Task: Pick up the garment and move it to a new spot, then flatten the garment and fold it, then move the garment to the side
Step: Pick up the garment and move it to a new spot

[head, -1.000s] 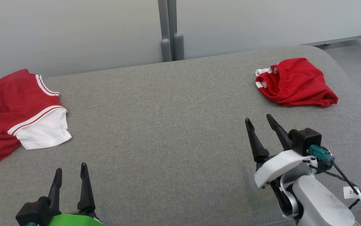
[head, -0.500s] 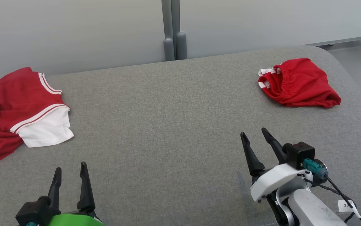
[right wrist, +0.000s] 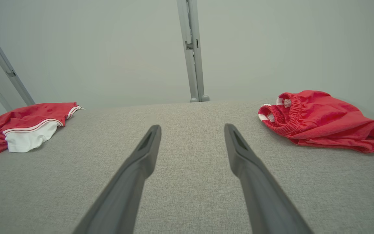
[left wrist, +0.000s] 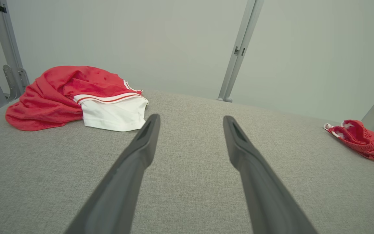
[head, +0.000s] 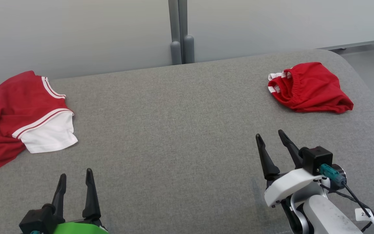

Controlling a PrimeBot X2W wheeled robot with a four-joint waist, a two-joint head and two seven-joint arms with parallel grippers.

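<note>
So, nothing's been grabbed yet: left gripper [head: 76, 174] and right gripper [head: 269, 134] are spread wide apart, empty.
Red shorts [head: 310, 87] are bunched far right on the grey fabric surface [head: 174, 130]; probably best pinched low at the waistband [head: 293, 80] so both layers get lifted.

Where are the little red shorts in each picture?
Head view: red shorts at upper right, on the grey cushion.
Left wrist view: red shorts at far right edge.
Right wrist view: red shorts right of middle.
Shared landmark: the grey wall post, left of the shorts in every view.
</note>
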